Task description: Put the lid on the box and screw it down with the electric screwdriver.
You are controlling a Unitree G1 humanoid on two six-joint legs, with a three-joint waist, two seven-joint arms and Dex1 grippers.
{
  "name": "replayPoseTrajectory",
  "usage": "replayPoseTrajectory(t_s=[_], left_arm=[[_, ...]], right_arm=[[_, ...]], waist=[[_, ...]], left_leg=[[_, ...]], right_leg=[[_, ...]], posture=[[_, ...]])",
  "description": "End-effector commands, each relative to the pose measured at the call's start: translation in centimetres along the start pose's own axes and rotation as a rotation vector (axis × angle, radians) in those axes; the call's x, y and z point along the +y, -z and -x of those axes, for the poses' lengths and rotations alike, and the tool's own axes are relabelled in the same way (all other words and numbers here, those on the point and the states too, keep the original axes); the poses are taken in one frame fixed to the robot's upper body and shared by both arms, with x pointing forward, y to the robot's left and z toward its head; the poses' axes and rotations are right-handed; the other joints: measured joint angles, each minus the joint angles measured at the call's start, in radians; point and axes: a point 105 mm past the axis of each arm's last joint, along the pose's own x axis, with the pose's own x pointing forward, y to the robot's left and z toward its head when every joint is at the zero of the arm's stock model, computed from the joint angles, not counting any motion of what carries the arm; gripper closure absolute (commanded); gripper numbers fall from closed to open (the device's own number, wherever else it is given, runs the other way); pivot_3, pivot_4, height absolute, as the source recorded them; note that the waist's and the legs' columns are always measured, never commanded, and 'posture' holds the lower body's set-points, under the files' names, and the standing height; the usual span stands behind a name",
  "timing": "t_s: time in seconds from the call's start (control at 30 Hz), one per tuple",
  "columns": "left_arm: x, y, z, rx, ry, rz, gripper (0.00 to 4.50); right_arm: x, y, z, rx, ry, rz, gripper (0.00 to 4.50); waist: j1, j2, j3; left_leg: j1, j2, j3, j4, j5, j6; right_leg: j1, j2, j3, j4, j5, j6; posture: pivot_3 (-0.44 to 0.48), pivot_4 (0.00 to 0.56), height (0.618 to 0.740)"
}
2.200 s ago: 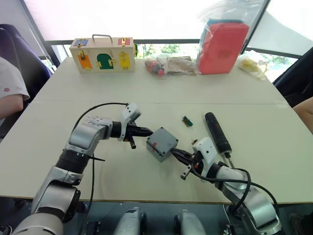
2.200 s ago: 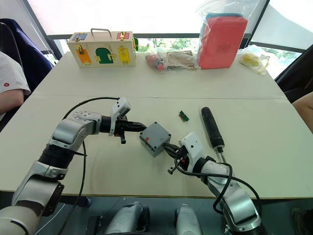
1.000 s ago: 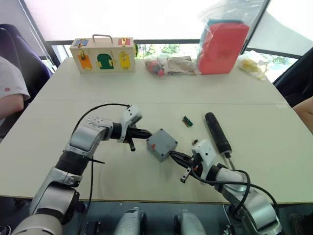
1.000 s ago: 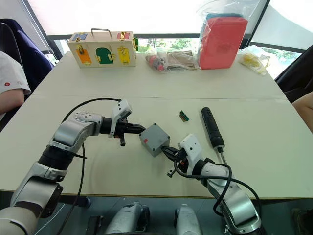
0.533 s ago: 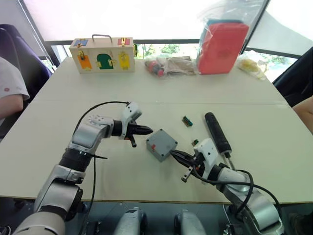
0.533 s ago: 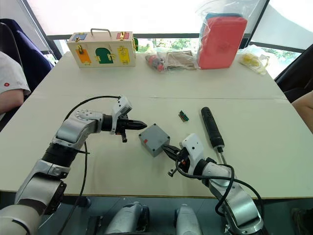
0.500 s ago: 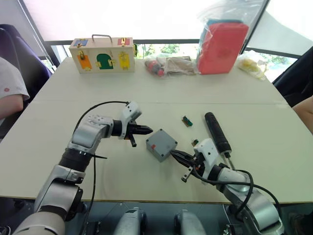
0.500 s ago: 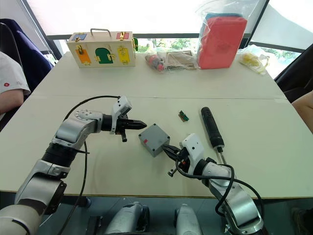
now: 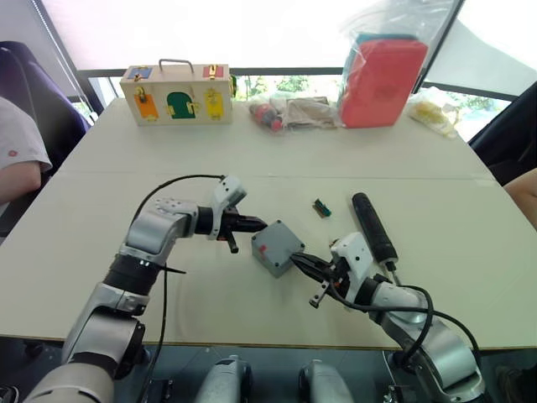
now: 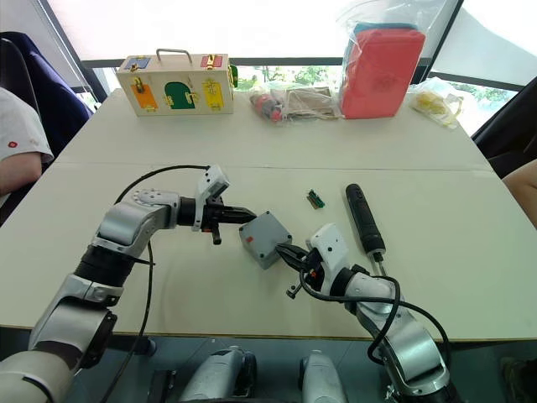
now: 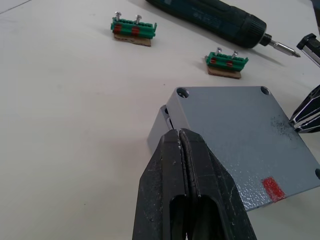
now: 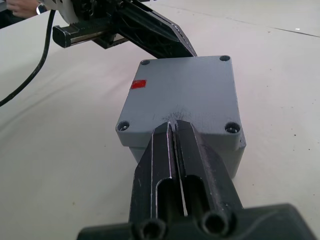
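With both sets of jaws pinched empty, the left gripper and right gripper pressed opposite edges of the lid, apparently squaring it on the box, the electric screwdriver unused beyond.

We find the lid on the box at table centre, left gripper at its 10 o'clock, right gripper at its 4 o'clock, electric screwdriver at 3 o'clock, wooden latch box far at 11 o'clock.
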Motion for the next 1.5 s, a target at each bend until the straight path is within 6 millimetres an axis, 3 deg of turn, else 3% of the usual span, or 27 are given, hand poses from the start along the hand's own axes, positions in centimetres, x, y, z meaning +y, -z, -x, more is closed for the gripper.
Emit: replayPoseTrajectory(t_s=[0.03, 0.53, 0.87, 1.1, 1.5], left_arm=[[-0.6, -1.1, -0.3, -0.013, 0.025, -0.061, 4.50], [0.6, -1.3, 0.8, -0.035, -0.034, -0.043, 4.50], [0.9, -1.4, 1.1, -0.042, -0.049, -0.038, 4.50], [1.0, -1.6, 0.9, -0.049, -0.045, -0.039, 4.50], [0.3, -1.7, 1.0, -0.048, -0.014, -0.034, 4.50]], right_arm=[[-0.1, -0.7, 0.0, -0.030, 0.003, 0.012, 4.45], [-0.3, -1.0, -0.5, -0.052, -0.006, 0.016, 4.45], [-0.2, -2.6, 1.7, -0.137, -0.032, -0.013, 4.45], [-0.6, -0.5, 1.5, -0.033, -0.017, -0.001, 4.45], [-0.9, -0.2, 0.2, -0.028, -0.019, 0.015, 4.45]], waist=[[0.000, 0.000, 0.000], [0.000, 0.000, 0.000], [0.000, 0.000, 0.000], [0.000, 0.000, 0.000], [0.001, 0.000, 0.000]], left_leg=[[0.000, 0.000, 0.000, 0.000, 0.000, 0.000], [0.000, 0.000, 0.000, 0.001, 0.000, 0.000], [0.000, 0.000, 0.000, 0.001, 0.000, 0.000], [0.000, 0.000, 0.000, 0.001, 0.000, 0.000], [0.000, 0.000, 0.000, 0.001, 0.000, 0.000]], right_leg=[[0.000, 0.000, 0.000, 0.000, 0.000, 0.000], [0.000, 0.002, 0.000, 0.000, 0.000, 0.000], [0.001, 0.002, 0.000, 0.000, 0.000, 0.000], [0.001, 0.002, 0.000, 0.000, 0.000, 0.000], [0.001, 0.002, 0.000, 0.000, 0.000, 0.000]], posture=[[0.000, 0.150, 0.740], [0.000, 0.150, 0.740], [0.000, 0.150, 0.740], [0.000, 0.150, 0.740], [0.000, 0.150, 0.740]])
